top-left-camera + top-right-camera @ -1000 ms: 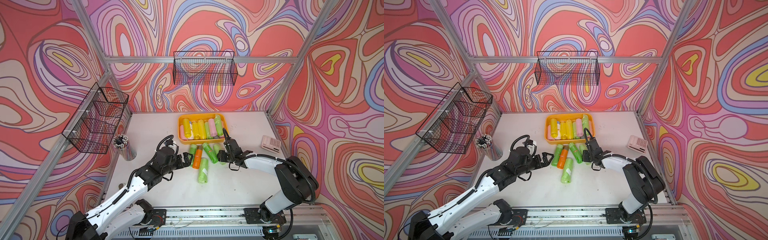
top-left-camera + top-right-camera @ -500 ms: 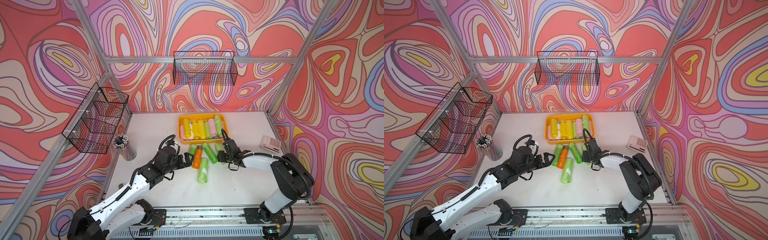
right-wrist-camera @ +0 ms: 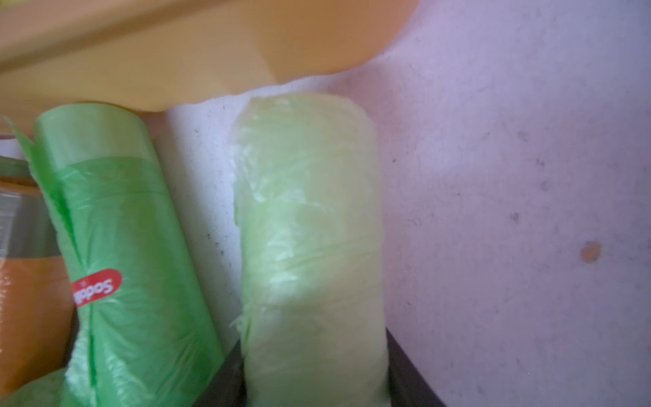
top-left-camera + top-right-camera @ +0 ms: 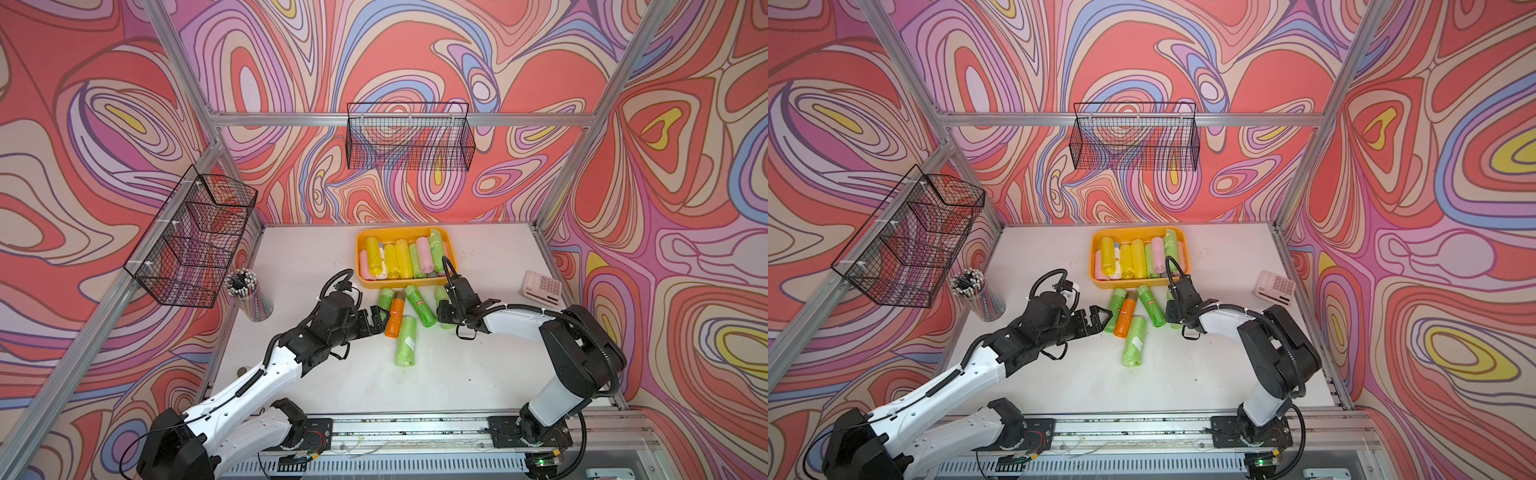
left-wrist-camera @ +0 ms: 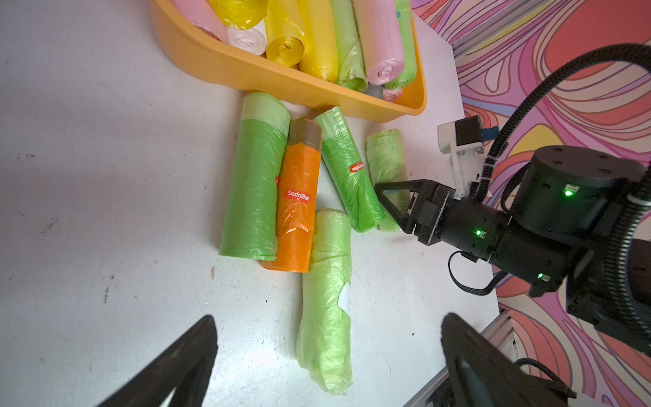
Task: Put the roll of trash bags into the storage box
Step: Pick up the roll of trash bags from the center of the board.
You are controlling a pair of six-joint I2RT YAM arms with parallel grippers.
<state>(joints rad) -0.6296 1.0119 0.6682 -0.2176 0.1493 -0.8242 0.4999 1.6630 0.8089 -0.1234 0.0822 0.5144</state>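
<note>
Gripping: right tool [image 3: 313, 356] pinched pale green roll [image 3: 306, 229] just beside box [image 3: 211, 53].
Roll: seemed soft, light, slippery; hold mid-length.
Left tool [image 5: 327, 324]: stood wide.

Right wrist view: blur is only slight. The storage box [image 3: 211, 45], the orange roll [image 3: 24, 317] near it, and the fingers [image 3: 405, 373] of the right gripper [image 3: 317, 391] flanking the pale green roll [image 3: 310, 246] are running off the picture's edge. In both top views the right gripper is covering most of that roll, just beside the storage box. The keys of the calculator [image 4: 543, 288] are showing too small to read.
</note>
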